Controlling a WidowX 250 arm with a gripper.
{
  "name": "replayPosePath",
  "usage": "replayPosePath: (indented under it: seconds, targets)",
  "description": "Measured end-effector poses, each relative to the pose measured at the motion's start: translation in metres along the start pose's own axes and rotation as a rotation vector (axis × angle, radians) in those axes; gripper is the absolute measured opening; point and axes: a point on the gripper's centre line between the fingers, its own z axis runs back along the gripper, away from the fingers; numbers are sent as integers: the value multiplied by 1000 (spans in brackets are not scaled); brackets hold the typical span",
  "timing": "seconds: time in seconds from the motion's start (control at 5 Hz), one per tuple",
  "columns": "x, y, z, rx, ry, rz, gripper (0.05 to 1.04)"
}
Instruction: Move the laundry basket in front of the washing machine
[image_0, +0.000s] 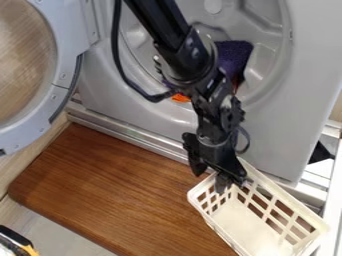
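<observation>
The black gripper (210, 182) is at the upper-left end of the cream plastic laundry basket (257, 229). Its fingers stand apart, one outside the short end rim and the other over the basket's inside. The basket, with latticed sides, is at the lower right on the wooden board, its long side slanting down to the right. Behind the arm is the grey washing machine (267, 125), its round door (63, 65) swung out to the left. Dark purple cloth (234, 56) and an orange piece (180, 98) show in the drum opening, partly hidden by the arm.
A brown wooden board (113, 190) lies in front of the machine, partly under the basket. A metal rail (133, 136) runs along the machine's base. White frame parts (334, 190) stand at the right edge, and a black and yellow object (17, 242) is at the lower left.
</observation>
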Motion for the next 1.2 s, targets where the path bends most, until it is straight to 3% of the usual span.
replayPosePath:
  seconds: [0.2,0.4,0.8,1.0,1.2]
  targets:
    - [0,0,0,4,-2,-2,342]
    - [-1,0,0,6,7,12,178]
    - [-3,-6,7,-30,-3,16,128]
    - [-5,-8,24,-48,-41,39,107]
    - [-5,-6,55,-47,-123,35,96]
